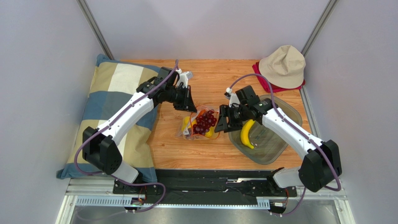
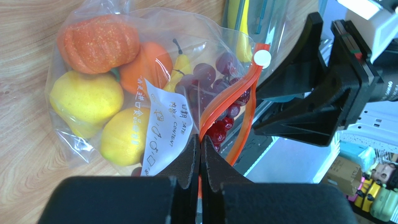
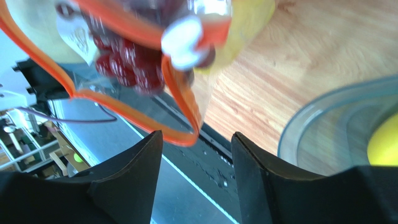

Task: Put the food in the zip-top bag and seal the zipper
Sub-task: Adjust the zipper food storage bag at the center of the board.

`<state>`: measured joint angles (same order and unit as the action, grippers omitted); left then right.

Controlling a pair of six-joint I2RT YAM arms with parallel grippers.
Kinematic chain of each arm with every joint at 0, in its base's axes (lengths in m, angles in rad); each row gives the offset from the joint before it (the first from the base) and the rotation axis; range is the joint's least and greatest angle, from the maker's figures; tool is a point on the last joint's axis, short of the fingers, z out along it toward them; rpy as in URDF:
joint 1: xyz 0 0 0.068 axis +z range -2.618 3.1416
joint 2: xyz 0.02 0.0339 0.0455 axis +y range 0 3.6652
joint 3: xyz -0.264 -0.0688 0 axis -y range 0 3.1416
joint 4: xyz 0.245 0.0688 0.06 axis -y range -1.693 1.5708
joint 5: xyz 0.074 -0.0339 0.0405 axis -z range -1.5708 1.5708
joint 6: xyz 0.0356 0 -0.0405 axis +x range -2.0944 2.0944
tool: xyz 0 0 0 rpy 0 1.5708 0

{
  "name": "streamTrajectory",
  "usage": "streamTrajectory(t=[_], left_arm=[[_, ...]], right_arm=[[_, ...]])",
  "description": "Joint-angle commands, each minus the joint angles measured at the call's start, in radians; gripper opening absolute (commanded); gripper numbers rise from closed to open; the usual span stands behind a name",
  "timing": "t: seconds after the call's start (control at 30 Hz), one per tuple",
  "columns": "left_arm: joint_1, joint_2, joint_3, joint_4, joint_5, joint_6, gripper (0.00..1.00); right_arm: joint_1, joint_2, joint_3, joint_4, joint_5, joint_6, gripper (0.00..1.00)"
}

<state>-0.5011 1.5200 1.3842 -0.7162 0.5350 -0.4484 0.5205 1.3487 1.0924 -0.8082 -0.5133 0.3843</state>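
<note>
Left wrist view gives you the zip-top bag (image 2: 65, 144) held up over the wooden bench (image 2: 23, 56) between the two arms, its mouth gaping toward the right arm. Inside it you see the pumpkin (image 2: 98, 43), the orange (image 2: 145, 65), several yellow fruits (image 2: 86, 100) and the grape bunch (image 2: 210, 79), which crowds the mouth. The white label (image 2: 166, 126) faces up. The zipper (image 2: 224, 100) runs as two parted orange-red strips, with its white slider (image 2: 262, 57) at the far end. Your left tool (image 2: 200, 154) is pressed together on the near end of that strip, pinching it. On the right wrist view your right tool (image 3: 196, 154) is spread, and the open zipper loop hangs at its fingertips, unpinched. From the top external view, the banana (image 1: 246, 133) lies in the grey tray (image 1: 275, 151) just right of the bag, under the right arm. A checked pillow (image 1: 112, 88) lies under the left arm, and a beige hat (image 1: 282, 65) sits at the far right corner.
</note>
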Motion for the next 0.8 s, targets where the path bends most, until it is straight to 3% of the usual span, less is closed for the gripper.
streamTrajectory(t=[0.0,0.07,0.1,0.27,0.3,0.5,0.63,0.77], left_arm=[[0.01,-0.043,-0.007,0.037,0.022,-0.015,0.0],[0.012,-0.046,-0.01,0.038,0.02,-0.016,0.0],[0.015,-0.049,-0.01,0.038,0.017,-0.015,0.0],[0.018,-0.061,-0.017,0.046,0.025,-0.015,0.0],[0.018,-0.064,-0.014,0.043,0.032,-0.013,0.0],[0.016,-0.107,0.047,-0.078,-0.012,0.094,0.0],[0.007,-0.107,0.276,-0.276,-0.093,0.319,0.0],[-0.052,-0.115,0.401,-0.388,-0.189,0.482,0.0]], right_arm=[[-0.002,0.047,-0.002,0.159,-0.036,0.097,0.57],[-0.002,0.069,-0.006,0.181,-0.048,0.119,0.48],[-0.002,0.078,-0.009,0.182,-0.048,0.123,0.39],[-0.007,0.099,-0.008,0.179,-0.047,0.137,0.25],[-0.01,0.101,0.001,0.176,-0.062,0.133,0.0],[-0.04,0.04,0.225,0.087,-0.166,0.097,0.0],[-0.039,0.01,0.38,0.015,-0.252,0.119,0.0],[-0.037,0.013,0.425,-0.065,-0.269,0.094,0.0]])
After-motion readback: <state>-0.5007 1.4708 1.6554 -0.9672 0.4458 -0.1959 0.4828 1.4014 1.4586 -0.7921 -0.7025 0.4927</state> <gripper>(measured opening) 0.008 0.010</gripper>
